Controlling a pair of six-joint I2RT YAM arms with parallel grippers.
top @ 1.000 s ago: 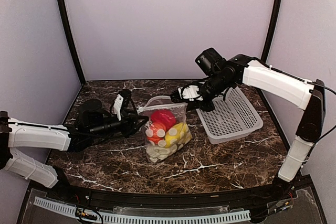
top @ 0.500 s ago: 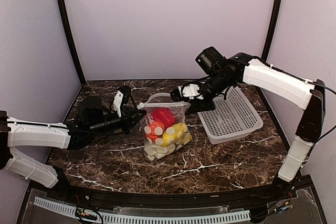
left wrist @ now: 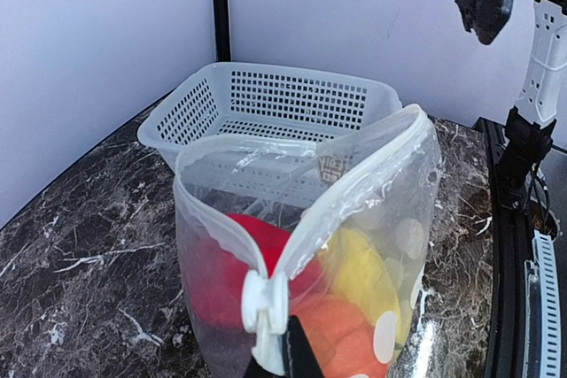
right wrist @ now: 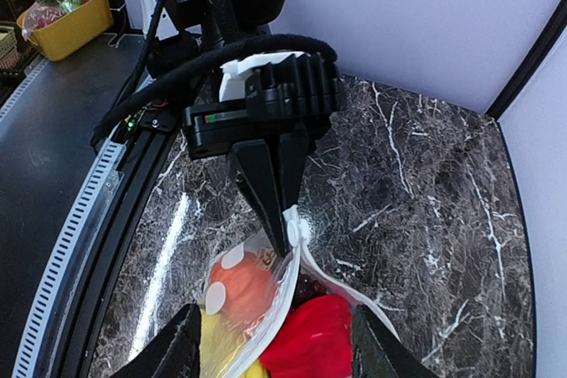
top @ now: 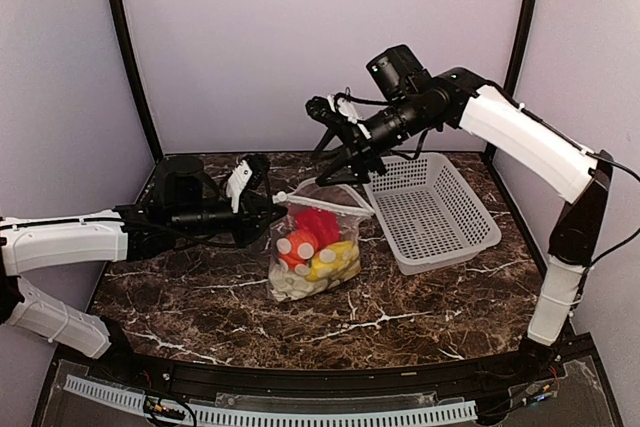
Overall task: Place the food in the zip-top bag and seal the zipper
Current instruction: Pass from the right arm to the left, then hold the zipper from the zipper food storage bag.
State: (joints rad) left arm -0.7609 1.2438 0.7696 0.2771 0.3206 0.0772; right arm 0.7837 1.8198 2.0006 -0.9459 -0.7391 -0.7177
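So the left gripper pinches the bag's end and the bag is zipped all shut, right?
Not shut. The left gripper does pinch the bag's end, but the left wrist view shows its mouth gaping open, the zipper strips apart.

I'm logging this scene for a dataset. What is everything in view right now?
zip-top bag: one, clear with white dots, mid-table, mouth open
zipper: one, whitish, along the bag's mouth
food: all inside the bag; red pepper, orange-red round one, yellow pieces (count unclear), white lumpy one, dark grapes
basket: one, white mesh, right of the bag
table: one, dark marble with white veins
yellow bin: one, off the table, corner of the right wrist view
left hand: shut, pinching the zipper's end
right hand: open, above the bag
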